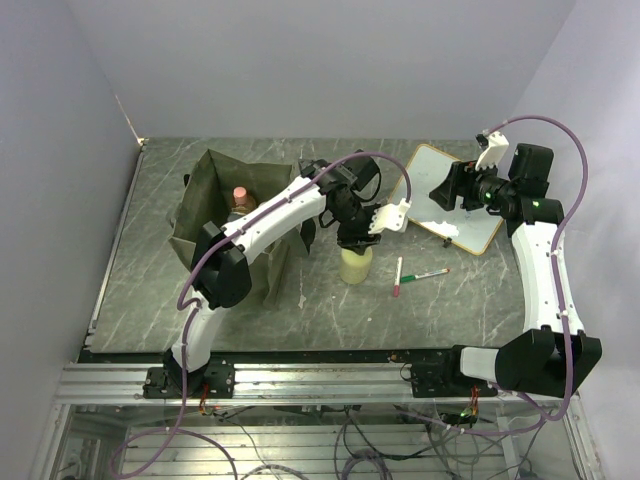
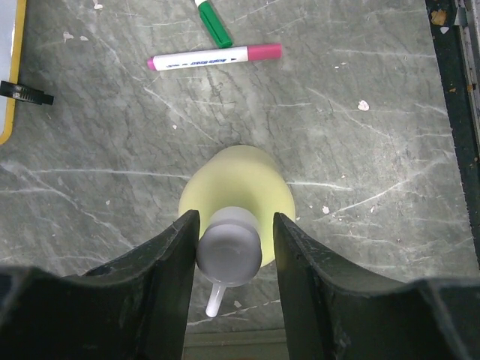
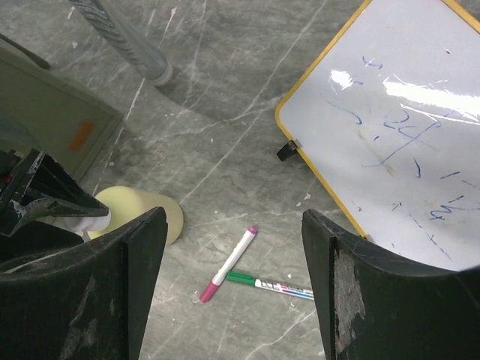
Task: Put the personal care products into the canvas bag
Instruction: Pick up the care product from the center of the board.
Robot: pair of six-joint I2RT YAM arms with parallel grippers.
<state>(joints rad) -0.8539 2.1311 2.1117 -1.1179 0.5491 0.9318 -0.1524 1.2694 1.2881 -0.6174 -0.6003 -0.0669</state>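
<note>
On the table (image 1: 150,290), the canvas bag (image 1: 200,215) holds an amber bottle (image 1: 240,197); left claw (image 2: 236,223) straddles yellow bottle (image 2: 236,176), grip unclear; right claw (image 3: 232,216) released.

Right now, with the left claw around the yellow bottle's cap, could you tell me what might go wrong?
1. The left claw flanks only the narrow pump cap of the yellow bottle, slightly off-centre; closing could nudge or tilt it, or the grip may slip.
2. The canvas bag already holds a pink-capped bottle, which the incoming one might strike.
</note>
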